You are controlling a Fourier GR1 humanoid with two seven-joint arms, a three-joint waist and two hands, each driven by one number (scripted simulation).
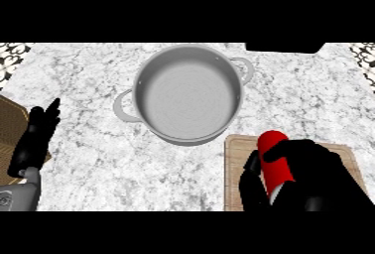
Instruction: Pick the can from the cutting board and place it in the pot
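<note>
The right robot hand is curling its fingers around the red can, over the cutting board. The grey pot is sitting just beside the board on the counter. The left robot hand is resting with straight fingers near the left edge.

A kitchen, plainly: a counter of white-and-grey speckled stone filling nearly the whole frame. Upper centre, a steel pot with two side handles (seen from steeply above, its inside bare). Lower right, a pale wooden cutting board lying flat on the stone. At the left edge, a brown woven thing, only partly in view. Patterned tiling in both upper corners.
</note>
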